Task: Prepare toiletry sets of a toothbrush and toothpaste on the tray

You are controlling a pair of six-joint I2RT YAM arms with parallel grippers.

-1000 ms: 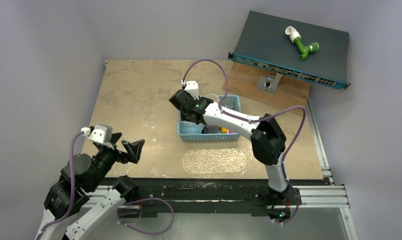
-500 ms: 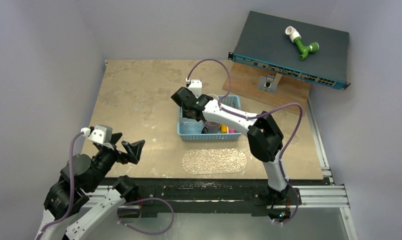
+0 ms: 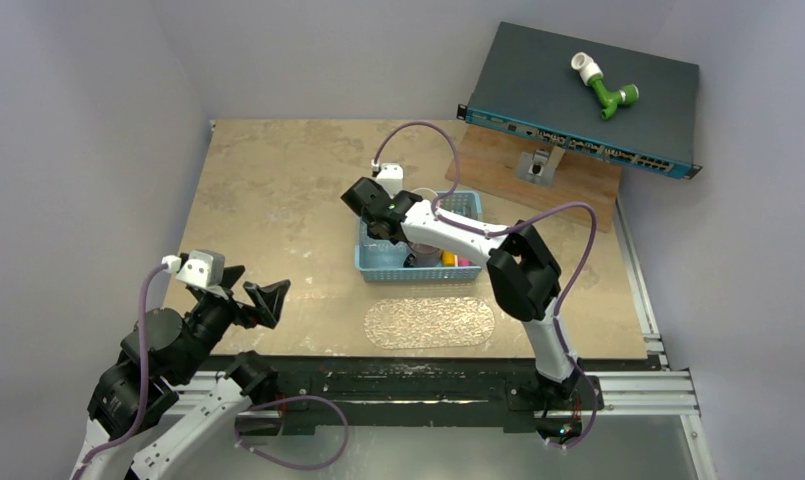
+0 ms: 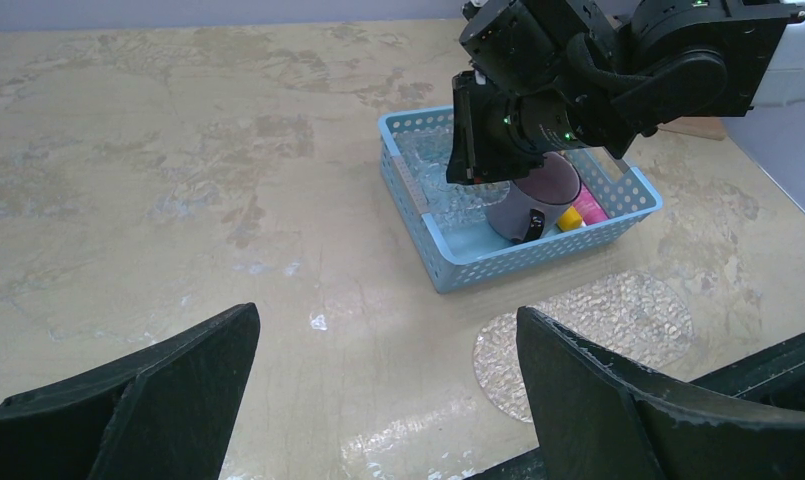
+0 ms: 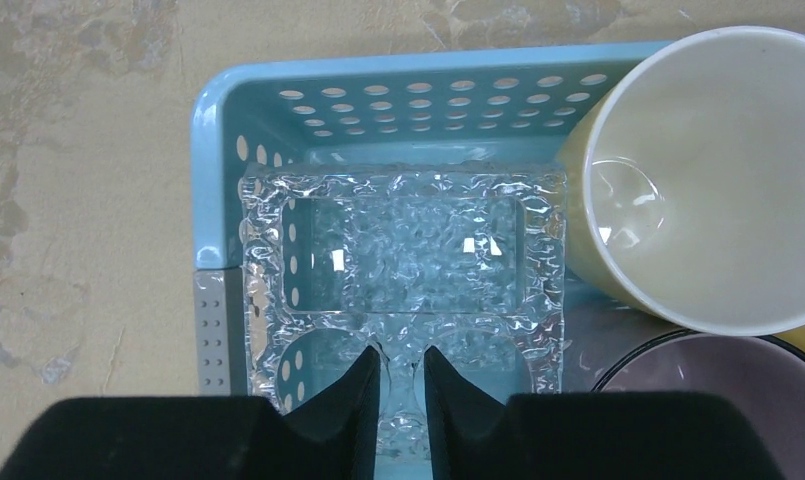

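The clear glittery tray [image 3: 429, 322] lies flat on the table in front of the light-blue basket [image 3: 418, 270]; it also shows in the left wrist view [image 4: 588, 330]. A yellow toothpaste tube [image 4: 570, 219] and a pink one [image 4: 590, 205] lie in the basket's right end. No toothbrush is visible. My right gripper [image 5: 401, 355] is down in the basket's left end, its jaws closing on a rib of a clear textured compartment holder [image 5: 408, 240]. My left gripper [image 4: 386, 320] is open and empty, above the table's near left.
A cream cup [image 5: 718, 170] and a mauve cup [image 5: 708, 400] stand in the basket beside the holder. A dark network switch [image 3: 578, 100] with a green-and-white pipe fitting [image 3: 603, 85] rests on a wooden block at the back right.
The right arm's elbow has drifted a little left while its gripper stays in the basket's left end. The left arm has not moved.
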